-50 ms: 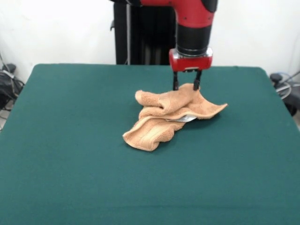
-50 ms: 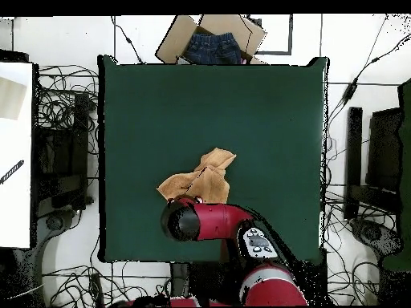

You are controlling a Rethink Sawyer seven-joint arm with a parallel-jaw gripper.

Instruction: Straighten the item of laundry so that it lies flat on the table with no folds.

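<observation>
Pincer open over the crumpled tan towel at its far edge, grasp step; next likely calls for dragging that edge outward across the counter.

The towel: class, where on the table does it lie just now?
Front view: the towel lies crumpled near the middle of the green table, slightly toward its far edge, directly under the tool.

No readable text, labels, brands or nos. anywhere. White tag under the towel shows no legible print. Panel on arm has marks, too small to read.
</observation>
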